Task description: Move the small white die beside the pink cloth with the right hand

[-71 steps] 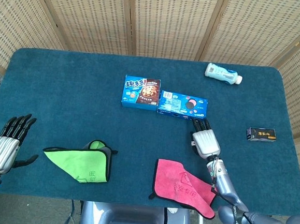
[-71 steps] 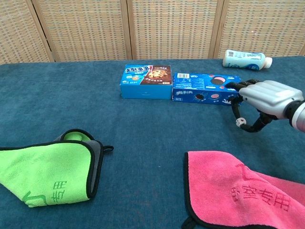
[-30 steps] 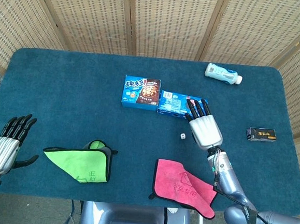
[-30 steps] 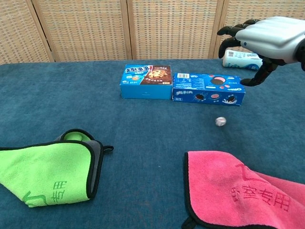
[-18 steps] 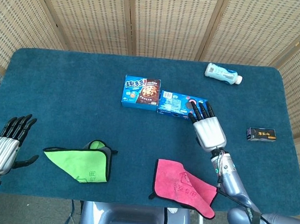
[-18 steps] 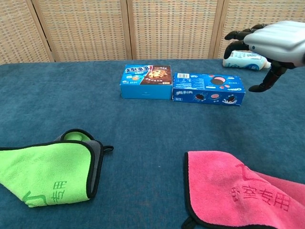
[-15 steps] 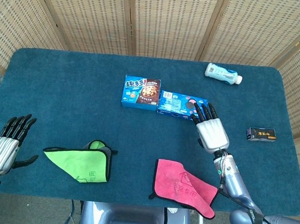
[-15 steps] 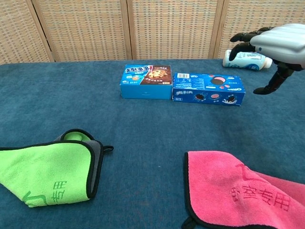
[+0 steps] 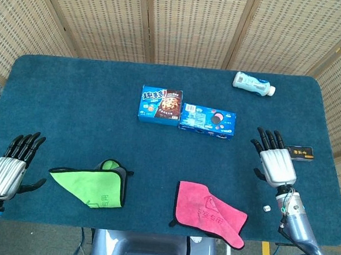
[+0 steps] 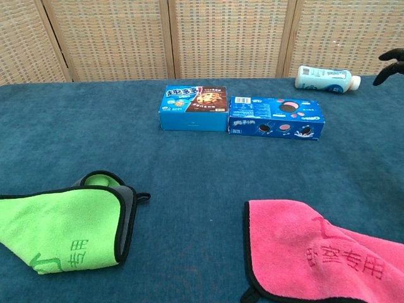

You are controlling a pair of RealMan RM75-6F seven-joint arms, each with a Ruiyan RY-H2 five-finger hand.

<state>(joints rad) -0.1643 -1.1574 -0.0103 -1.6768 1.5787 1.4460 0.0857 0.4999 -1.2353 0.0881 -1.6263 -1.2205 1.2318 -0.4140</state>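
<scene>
The small white die (image 9: 266, 208) lies on the blue table a little right of the pink cloth (image 9: 208, 214), apart from it; the chest view does not show the die. The pink cloth (image 10: 322, 255) fills that view's lower right. My right hand (image 9: 275, 165) hovers above and slightly right of the die, fingers spread, holding nothing. Only its fingertips (image 10: 390, 67) show at the chest view's right edge. My left hand (image 9: 9, 168) is open at the table's near left corner.
A green cloth (image 9: 92, 185) lies at the front left. Two blue cookie boxes (image 9: 161, 105) (image 9: 208, 120) sit mid-table, a white bottle (image 9: 253, 84) lies at the back right, and a small black box (image 9: 300, 152) sits just right of my right hand.
My right hand has moved right and up, away from the cookie box. The die, seen near the box a second ago, now lies beside the pink cloth's right edge.
</scene>
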